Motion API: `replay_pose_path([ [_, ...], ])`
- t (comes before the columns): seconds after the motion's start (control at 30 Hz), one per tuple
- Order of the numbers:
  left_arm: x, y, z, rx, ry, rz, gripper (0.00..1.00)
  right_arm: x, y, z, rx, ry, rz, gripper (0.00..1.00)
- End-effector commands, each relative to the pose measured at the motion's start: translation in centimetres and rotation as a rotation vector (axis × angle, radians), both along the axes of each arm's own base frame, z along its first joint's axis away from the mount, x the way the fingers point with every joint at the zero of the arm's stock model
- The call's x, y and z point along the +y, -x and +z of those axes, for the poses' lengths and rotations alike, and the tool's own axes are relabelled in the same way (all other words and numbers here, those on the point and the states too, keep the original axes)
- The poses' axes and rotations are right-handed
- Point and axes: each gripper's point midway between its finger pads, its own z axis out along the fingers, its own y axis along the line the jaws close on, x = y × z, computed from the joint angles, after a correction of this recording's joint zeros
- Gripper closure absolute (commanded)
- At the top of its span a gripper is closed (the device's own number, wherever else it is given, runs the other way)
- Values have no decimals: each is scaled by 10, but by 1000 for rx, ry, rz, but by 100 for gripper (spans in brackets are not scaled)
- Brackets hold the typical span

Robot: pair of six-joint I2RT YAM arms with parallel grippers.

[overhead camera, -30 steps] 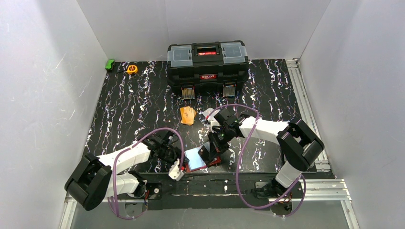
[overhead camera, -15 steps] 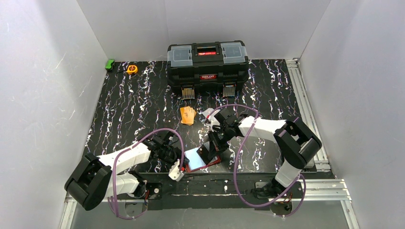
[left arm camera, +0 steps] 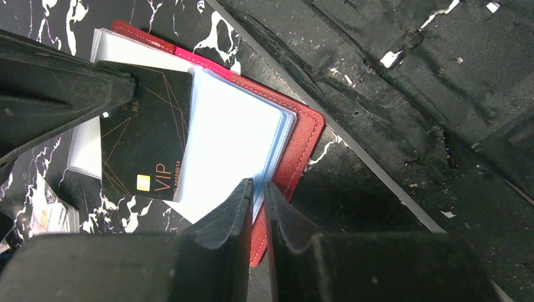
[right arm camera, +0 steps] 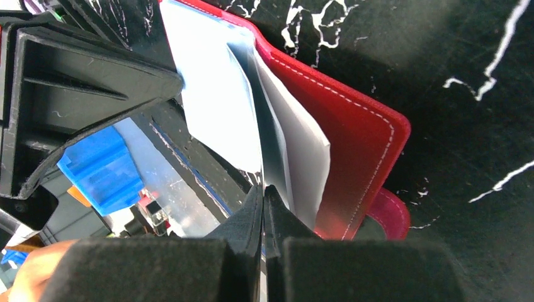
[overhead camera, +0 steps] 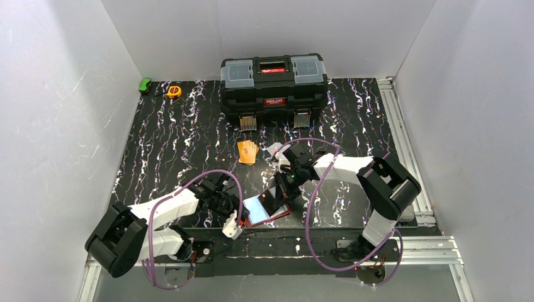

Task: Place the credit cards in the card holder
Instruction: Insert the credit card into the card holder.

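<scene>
The red card holder (overhead camera: pixel 277 212) lies open at the table's near edge, its clear pockets (left arm camera: pixel 233 138) fanned up. My left gripper (left arm camera: pixel 259 184) is shut on the pockets and red cover at the holder's (left arm camera: pixel 302 141) near corner. A black credit card (left arm camera: pixel 148 145) marked VIP lies partly tucked under a pocket. My right gripper (right arm camera: pixel 263 187) is shut on that glossy card (right arm camera: pixel 179 163) beside the holder's red cover (right arm camera: pixel 352 138). More credit cards lie further back, an orange pile (overhead camera: pixel 248 151) and a whitish pile (overhead camera: pixel 274 150).
A big black toolbox (overhead camera: pixel 274 85) stands at the back centre. A yellow tape measure (overhead camera: pixel 174 91) and a green object (overhead camera: pixel 145 84) sit at the back left. A metal rail (overhead camera: pixel 403 138) runs along the table's right edge.
The right gripper has shifted slightly left and nearer with the black card, toward the holder's pockets. The left gripper has stayed clamped on the holder.
</scene>
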Motion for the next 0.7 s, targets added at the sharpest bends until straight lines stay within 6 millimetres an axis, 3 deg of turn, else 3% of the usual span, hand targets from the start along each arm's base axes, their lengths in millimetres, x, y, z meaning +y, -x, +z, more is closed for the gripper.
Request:
replay_pose_path([
  [0.0,0,10,0,34,11,-15,89,-9,-4,-5,-19,19,-43,99],
  [0.6,-3,6,0,35,10,-6,89,9,-13,-10,-36,43,-37,99],
  [0.67,-4,6,0,35,11,-5,89,11,-9,-9,-42,61,-21,94],
])
